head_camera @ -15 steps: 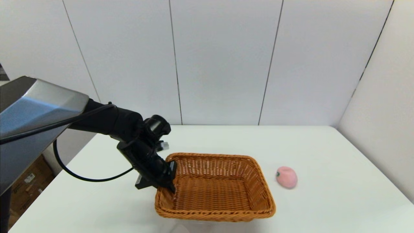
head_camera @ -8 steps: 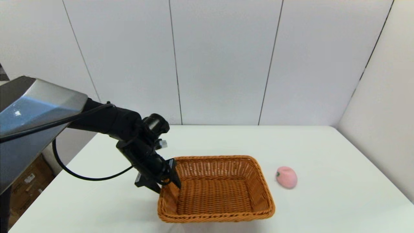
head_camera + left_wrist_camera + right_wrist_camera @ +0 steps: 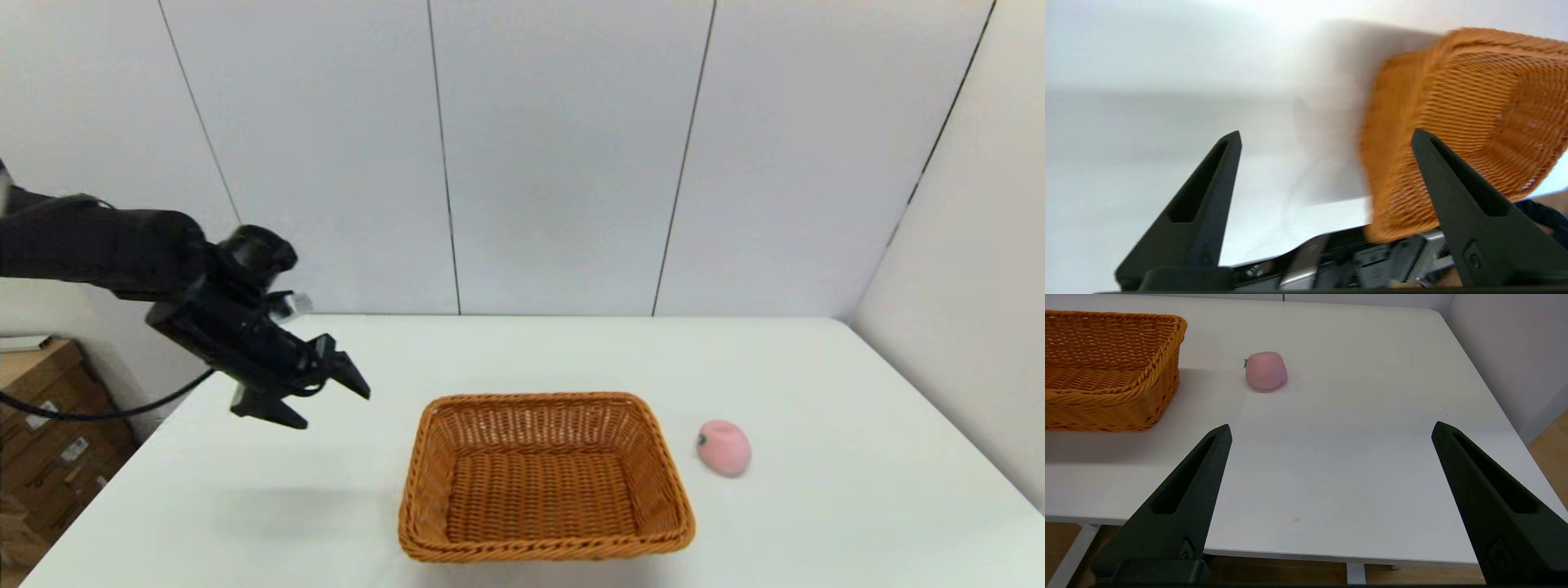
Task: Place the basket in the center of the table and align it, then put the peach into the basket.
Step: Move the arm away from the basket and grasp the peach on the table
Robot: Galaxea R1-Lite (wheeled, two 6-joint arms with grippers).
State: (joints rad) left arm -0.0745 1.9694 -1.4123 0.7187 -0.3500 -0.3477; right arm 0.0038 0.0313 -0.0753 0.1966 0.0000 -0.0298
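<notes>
The orange-brown wicker basket [image 3: 545, 478] [image 3: 1466, 118] [image 3: 1106, 367] rests flat and empty near the front middle of the white table [image 3: 522, 359], its sides square to the table edge. A pale-pink peach [image 3: 723, 447] [image 3: 1266, 370] lies on the table just right of the basket, apart from it. My left gripper [image 3: 331, 402] [image 3: 1327, 139] hangs open in the air to the left of the basket, holding nothing. My right gripper [image 3: 1331, 430] is open and low off the table's front right edge, with the peach farther ahead of it; it does not show in the head view.
White wall panels close off the back and right side of the table. Cardboard boxes [image 3: 49, 441] stand on the floor beyond the table's left edge. A black cable [image 3: 106, 408] loops under the left arm.
My left gripper let go of the basket's left rim, opened, and drew up and away to the left. The basket settled flat and squared up. The peach stayed put.
</notes>
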